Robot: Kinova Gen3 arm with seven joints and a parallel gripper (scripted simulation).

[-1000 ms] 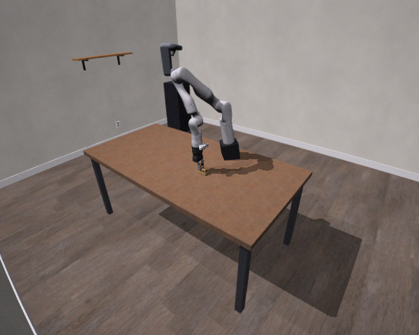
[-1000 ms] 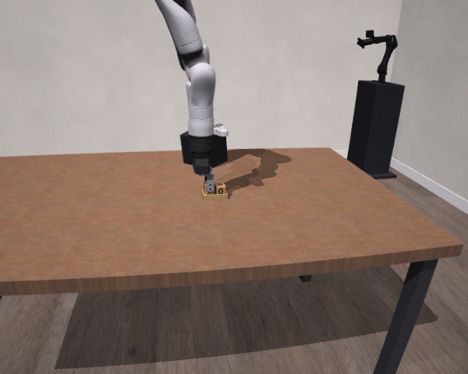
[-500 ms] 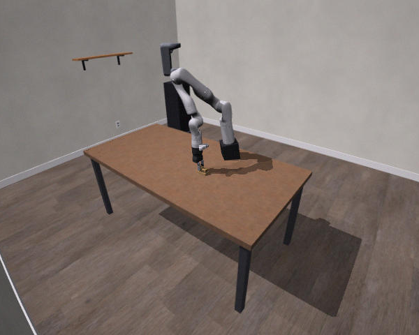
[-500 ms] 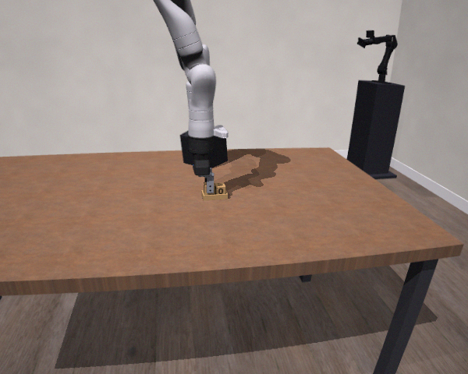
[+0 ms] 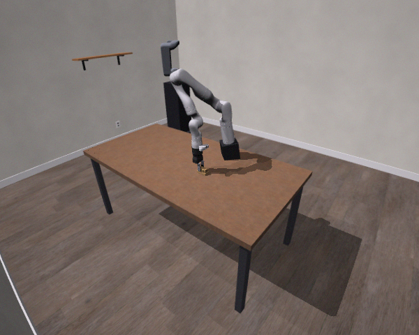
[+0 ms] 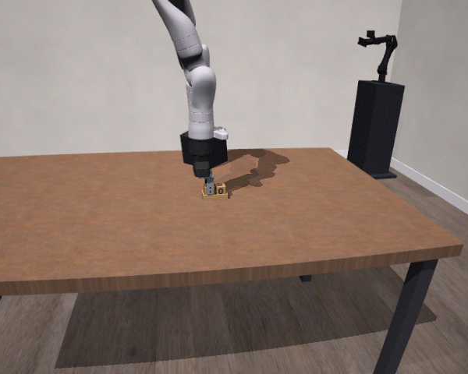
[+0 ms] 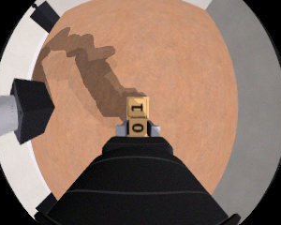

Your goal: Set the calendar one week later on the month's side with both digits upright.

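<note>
A small tan calendar tray (image 6: 214,195) sits flat on the brown table near its middle; it also shows in the top view (image 5: 202,172). Two tan digit cubes stand in it side by side. In the exterior view the right cube (image 6: 221,188) shows a 0 on its front. My gripper (image 6: 210,188) comes straight down from above and is shut on the left cube (image 6: 209,188), whose front is hidden by a finger. In the wrist view the near cube (image 7: 140,127) between my fingertips shows a 0 on top, and the far cube (image 7: 136,108) shows a 1.
The arm's black base block (image 5: 229,149) stands on the table behind the tray. A black pedestal with a small camera arm (image 6: 374,128) stands off the table's right end. A wall shelf (image 5: 101,56) hangs far to the left.
</note>
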